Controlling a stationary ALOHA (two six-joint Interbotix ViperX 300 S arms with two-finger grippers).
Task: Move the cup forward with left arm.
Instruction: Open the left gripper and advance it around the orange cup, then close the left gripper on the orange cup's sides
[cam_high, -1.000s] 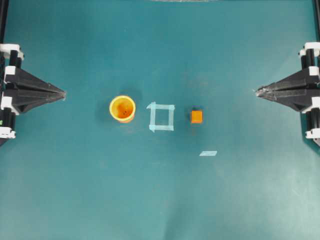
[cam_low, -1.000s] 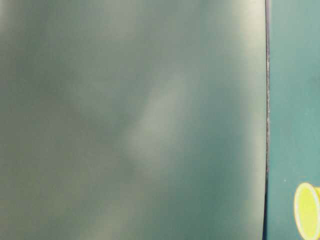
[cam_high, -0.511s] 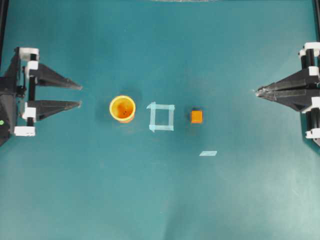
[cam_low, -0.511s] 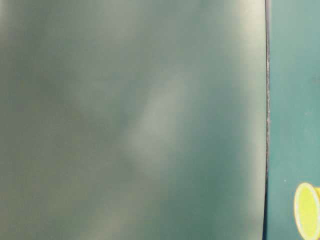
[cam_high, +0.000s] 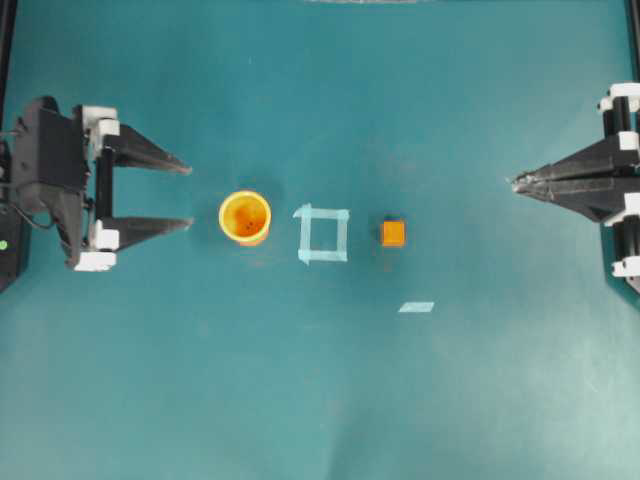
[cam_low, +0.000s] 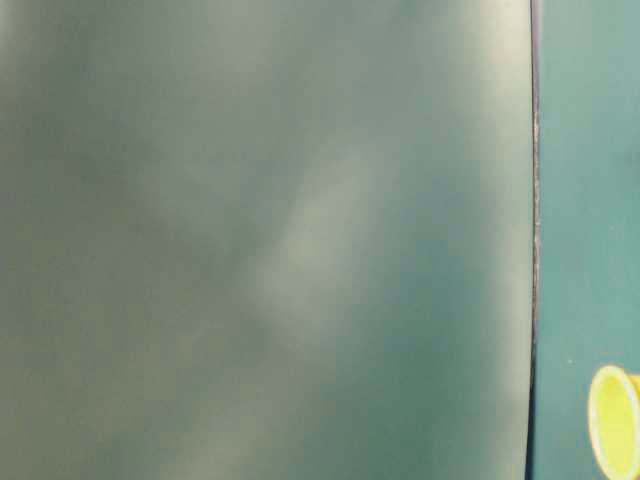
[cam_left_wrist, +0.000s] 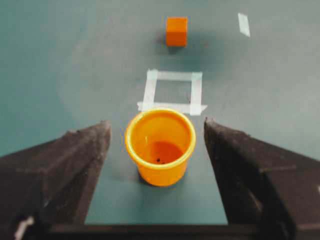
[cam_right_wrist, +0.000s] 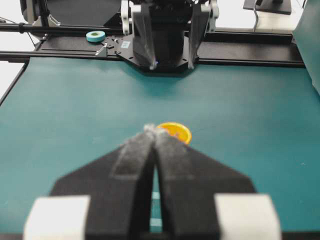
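The orange-yellow cup (cam_high: 245, 217) stands upright on the teal table, just left of a pale tape square (cam_high: 323, 234). My left gripper (cam_high: 190, 195) is open, its fingertips a short way left of the cup and apart from it. In the left wrist view the cup (cam_left_wrist: 160, 146) sits between and just beyond the two spread fingers (cam_left_wrist: 75, 165), with the gripper (cam_left_wrist: 156, 128) empty. My right gripper (cam_high: 516, 184) is shut and empty at the far right. The cup's rim shows past its tips in the right wrist view (cam_right_wrist: 176, 131) and at the table-level view's edge (cam_low: 613, 420).
A small orange cube (cam_high: 393, 233) sits right of the tape square, and a loose tape strip (cam_high: 416, 307) lies below and right of it. The table-level view is mostly a blurred grey-green surface (cam_low: 260, 240).
My left gripper has opened and moved right toward the cup. The cup, cube and right arm have not moved.
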